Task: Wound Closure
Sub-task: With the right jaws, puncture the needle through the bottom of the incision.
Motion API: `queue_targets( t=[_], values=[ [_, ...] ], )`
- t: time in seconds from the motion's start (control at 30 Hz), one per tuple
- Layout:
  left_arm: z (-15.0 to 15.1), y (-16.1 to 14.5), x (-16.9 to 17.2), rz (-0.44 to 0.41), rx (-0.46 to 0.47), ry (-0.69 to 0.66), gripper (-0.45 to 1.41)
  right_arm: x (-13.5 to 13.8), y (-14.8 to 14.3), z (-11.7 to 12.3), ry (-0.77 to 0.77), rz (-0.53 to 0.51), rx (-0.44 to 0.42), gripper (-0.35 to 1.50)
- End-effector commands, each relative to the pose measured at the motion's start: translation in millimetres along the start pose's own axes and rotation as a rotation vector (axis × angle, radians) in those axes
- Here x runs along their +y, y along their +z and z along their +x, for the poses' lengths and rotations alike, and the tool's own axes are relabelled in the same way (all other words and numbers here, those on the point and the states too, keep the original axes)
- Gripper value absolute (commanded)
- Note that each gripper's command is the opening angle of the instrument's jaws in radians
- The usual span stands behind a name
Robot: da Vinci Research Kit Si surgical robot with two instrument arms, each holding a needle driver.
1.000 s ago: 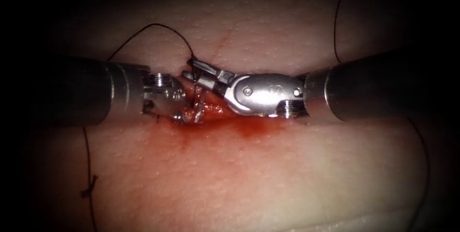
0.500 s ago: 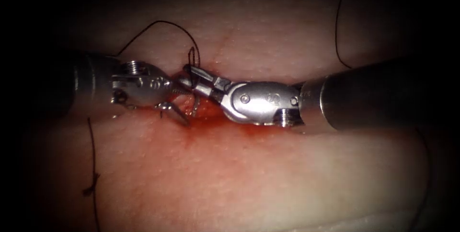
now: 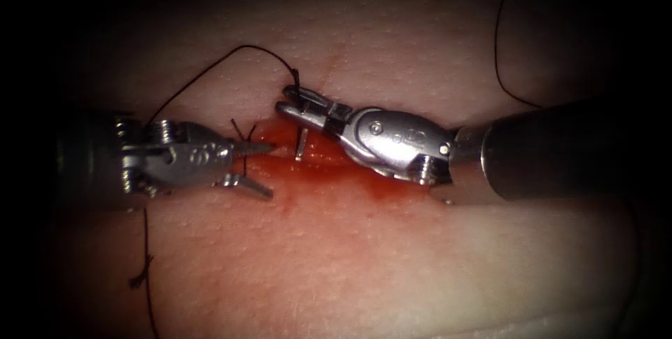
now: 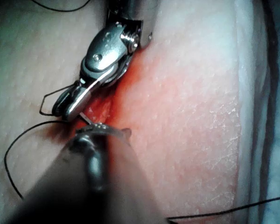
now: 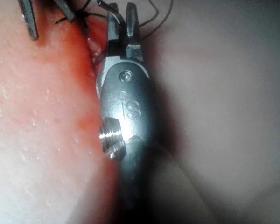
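Backing away leftward from the cut (image 3: 308, 160), the left tool (image 3: 260, 167) is now sitting beside it with jaws spread wide, holding nothing. At the cut's upper edge the right tool (image 3: 288, 101) is clamping the needle (image 3: 302, 134), which is hanging over the red fluid (image 3: 336, 185), thread (image 3: 231, 59) trailing away.

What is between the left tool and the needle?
Nothing visible. The left tool, jaws open and empty, lies left of the needle, with only tissue between. The right tool grips the needle near its thread end, over the cut.
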Motion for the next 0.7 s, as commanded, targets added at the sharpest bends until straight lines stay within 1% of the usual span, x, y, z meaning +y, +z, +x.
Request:
queue_targets(
  t=[0.03, 0.1, 0.23, 0.37, 0.47, 0.5, 0.57, 0.7],
  values=[
    [0.3, 0.6, 0.8, -0.005, 0.01, 0.006, 0.19, -0.2, 0.9, -0.7, 0.045, 0.004, -0.014, -0.35],
    [0.1, 0.9, 2.1, -0.005, 0.012, 0.012, 0.15, 0.0, 1.0, -0.7, 0.084, 0.002, -0.028, -0.35],
    [-1.3, 2.6, 5.0, -0.014, 0.02, 0.026, 0.12, 0.5, 1.2, -0.8, 0.173, -0.006, -0.062, -0.35],
    [-1.5, 3.4, 6.7, -0.032, 0.012, 0.04, 0.12, 1.1, 1.4, -0.9, 0.243, 0.0, -0.115, -0.35],
    [-1.3, 3.6, 7.0, -0.035, 0.012, 0.041, 0.12, 1.4, 1.4, -1.1, 0.243, 0.022, -0.153, -0.35],
    [-1.3, 3.7, 7.0, -0.035, 0.012, 0.041, 0.12, 1.5, 1.4, -1.2, 0.243, 0.029, -0.159, -0.35],
    [-1.3, 3.7, 7.0, -0.036, 0.01, 0.041, 0.12, 1.7, 1.4, -1.2, 0.247, 0.082, -0.16, -0.35],
    [-1.1, 3.9, 6.9, -0.035, 0.01, 0.039, 0.12, 1.7, 1.5, -1.2, 0.255, 0.114, -0.17, -0.35]
  ],
)
